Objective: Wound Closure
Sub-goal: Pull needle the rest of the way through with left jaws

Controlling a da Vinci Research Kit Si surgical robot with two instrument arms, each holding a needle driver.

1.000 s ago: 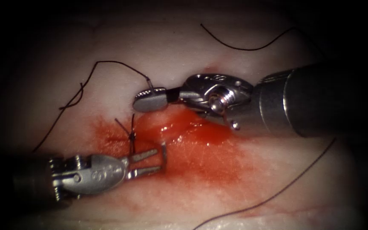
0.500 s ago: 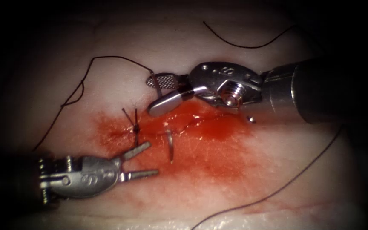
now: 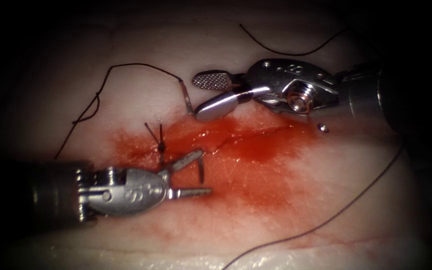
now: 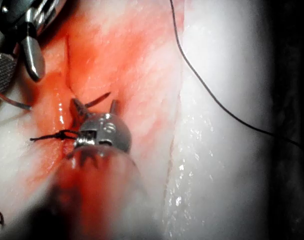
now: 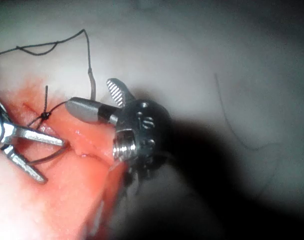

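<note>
left tool (image 3: pixel 196 175) jaws stand spread, holding nothing, around the needle's (image 3: pixel 200 169) emerged tip below the cut (image 3: pixel 246 136). right tool (image 3: pixel 203 96) gapes empty above, beside the swaged tail. best practice: grasp the smooth curved steel behind its tip. thread (image 3: pixel 126 67) is thin, dark; tissue (image 3: pixel 356 210) glistens, wet.

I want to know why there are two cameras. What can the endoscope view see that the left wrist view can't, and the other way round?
Endoscope view: the thread's loop lying on the tissue, and the right arm's shaft. Left wrist view: the tissue's wet pale side, seen from behind the left hand. Both: the left hand and right hand open, holding nothing; the needle stuck in the tissue; the knot.
</note>
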